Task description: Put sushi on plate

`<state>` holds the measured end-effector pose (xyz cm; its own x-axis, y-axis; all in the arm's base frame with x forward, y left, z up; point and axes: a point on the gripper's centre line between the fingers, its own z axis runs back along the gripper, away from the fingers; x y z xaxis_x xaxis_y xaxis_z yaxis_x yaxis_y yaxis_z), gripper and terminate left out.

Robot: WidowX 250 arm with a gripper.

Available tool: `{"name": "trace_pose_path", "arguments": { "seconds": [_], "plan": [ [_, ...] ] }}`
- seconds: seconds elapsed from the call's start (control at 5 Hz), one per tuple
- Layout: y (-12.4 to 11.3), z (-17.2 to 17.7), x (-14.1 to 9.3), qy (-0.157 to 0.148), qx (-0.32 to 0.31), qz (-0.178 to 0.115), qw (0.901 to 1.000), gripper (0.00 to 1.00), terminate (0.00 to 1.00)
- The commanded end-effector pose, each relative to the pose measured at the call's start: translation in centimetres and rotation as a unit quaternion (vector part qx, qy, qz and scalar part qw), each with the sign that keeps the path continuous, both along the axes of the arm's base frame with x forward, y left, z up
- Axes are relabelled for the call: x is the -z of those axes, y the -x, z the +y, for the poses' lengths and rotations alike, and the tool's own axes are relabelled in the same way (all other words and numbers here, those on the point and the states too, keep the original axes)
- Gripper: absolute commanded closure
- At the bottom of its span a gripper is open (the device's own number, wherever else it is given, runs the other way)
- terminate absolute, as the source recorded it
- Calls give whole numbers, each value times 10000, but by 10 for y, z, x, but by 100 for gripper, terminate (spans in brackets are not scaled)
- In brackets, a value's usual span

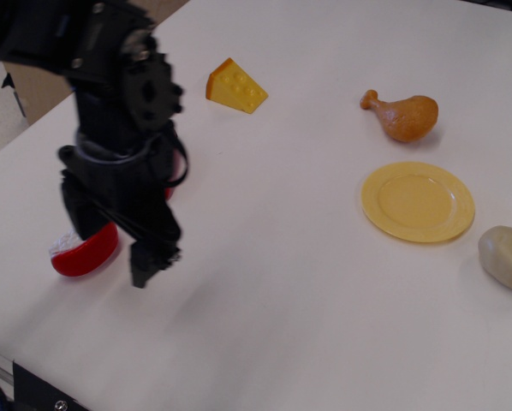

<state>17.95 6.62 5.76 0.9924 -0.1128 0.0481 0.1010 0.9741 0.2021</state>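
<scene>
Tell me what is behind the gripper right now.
Behind the gripper lies the sushi, its red shell and some white rice showing at lower left. The arm covers the rest. A red sliver peeks out by the wrist; it's the chili pepper.

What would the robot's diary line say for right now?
phase: reaching | gripper: jaws open, over sushi | sushi: on table, not gripped | plate: empty, far right
</scene>
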Motion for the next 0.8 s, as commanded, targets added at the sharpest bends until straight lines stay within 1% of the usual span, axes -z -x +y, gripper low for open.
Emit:
{"name": "trace_pose_path", "arguments": {
  "seconds": [0.0, 0.2, 0.4, 0.6],
  "plan": [
    [-7, 53, 6, 139, -61, -317, 9994, 0, 0],
    [-14, 60, 20, 406, 91, -421, 9982, 0, 0],
    [-19, 61, 34, 590, 222, -399, 9972, 0, 0],
    [-20, 45, 32, 736, 408, -447, 9954, 0, 0]
  ]
}}
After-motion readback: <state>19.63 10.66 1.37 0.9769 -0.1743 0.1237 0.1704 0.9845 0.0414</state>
